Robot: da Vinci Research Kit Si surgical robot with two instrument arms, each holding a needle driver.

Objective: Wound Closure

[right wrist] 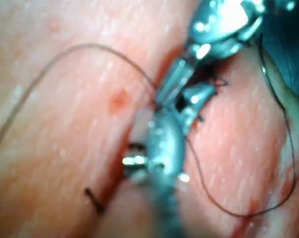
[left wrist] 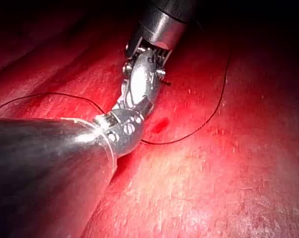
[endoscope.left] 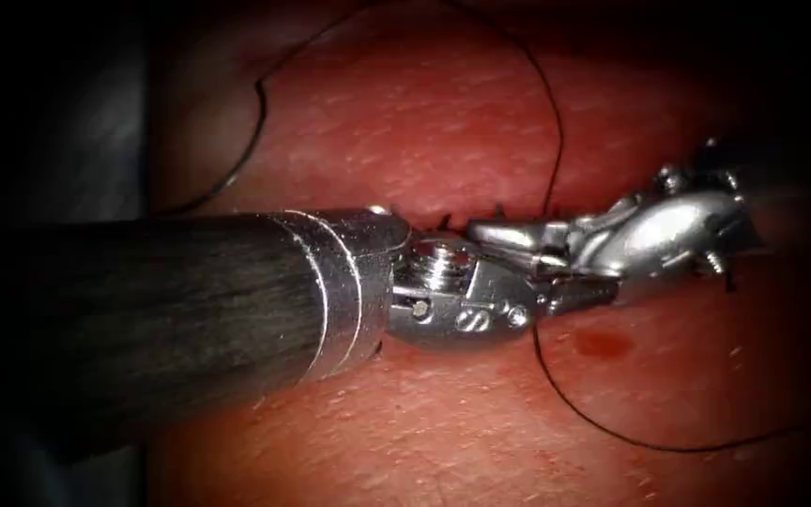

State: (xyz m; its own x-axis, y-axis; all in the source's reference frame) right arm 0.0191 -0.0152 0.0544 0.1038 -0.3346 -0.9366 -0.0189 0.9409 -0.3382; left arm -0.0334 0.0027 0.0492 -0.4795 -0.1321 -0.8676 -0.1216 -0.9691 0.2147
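Endoscope view, tissue — red fluid, thread

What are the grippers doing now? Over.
Left gripper closed or nearly so, nothing seen in it. Right gripper tip to tip with it, over the cut. Thread slack on the tissue, passing by both tips. Needle's place unclear.

Tissue pinkish-red, fine pale flecks across skin. Small darker red fluid spot on tissue. Thread black, thin. Cut ends of thread dark, short. Left tool shiny silver metal; its shaft dark grey, faint lengthwise streaks, silver collar at end. Right tool bright silver, white glare on rounded body.
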